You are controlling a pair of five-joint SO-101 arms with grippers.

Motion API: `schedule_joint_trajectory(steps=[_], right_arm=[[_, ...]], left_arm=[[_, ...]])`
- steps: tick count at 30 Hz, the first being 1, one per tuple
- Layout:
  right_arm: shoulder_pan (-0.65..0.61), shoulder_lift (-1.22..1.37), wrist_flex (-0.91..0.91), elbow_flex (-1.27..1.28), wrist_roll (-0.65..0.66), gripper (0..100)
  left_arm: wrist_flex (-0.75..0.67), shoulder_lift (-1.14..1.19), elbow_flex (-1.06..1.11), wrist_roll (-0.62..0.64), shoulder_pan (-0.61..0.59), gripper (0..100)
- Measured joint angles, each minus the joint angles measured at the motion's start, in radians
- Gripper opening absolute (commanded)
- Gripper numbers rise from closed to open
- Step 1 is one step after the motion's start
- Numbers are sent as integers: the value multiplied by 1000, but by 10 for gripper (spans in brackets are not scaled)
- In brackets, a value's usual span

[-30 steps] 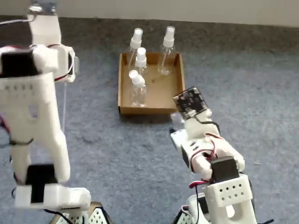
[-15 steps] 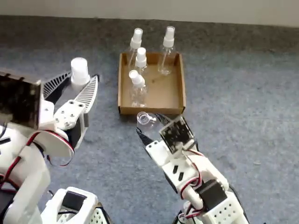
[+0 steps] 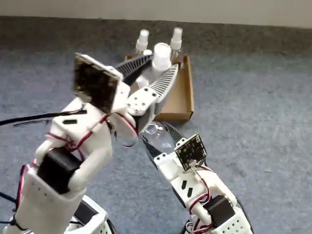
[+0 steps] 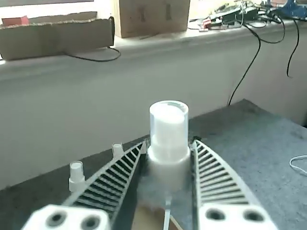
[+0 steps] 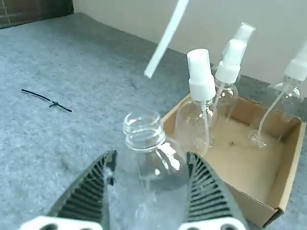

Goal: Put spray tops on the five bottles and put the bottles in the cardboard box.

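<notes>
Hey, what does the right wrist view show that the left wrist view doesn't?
Right wrist view: an open bottle between the right jaws, the box holding capped bottles, and a black tie on the carpet.
Left wrist view: the spray top clamped in the left jaws, and a ledge with cables.
Both: the top's tube, heads of capped bottles, carpet and wall.
</notes>
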Motion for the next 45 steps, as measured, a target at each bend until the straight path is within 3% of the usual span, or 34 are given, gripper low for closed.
schedule_joint_trajectory(steps=[7,21,38,45], right_arm=[[57,0,0,0,-9,4],[57,0,0,0,-9,4],[60,0,0,0,-15,4],[83,0,0,0,-78,4]], left_arm=[[-17,2,72,0,0,126],[-104,2,149,0,-2,126],[-114,-3,229,0,2,126],[51,-3,229,0,2,126]])
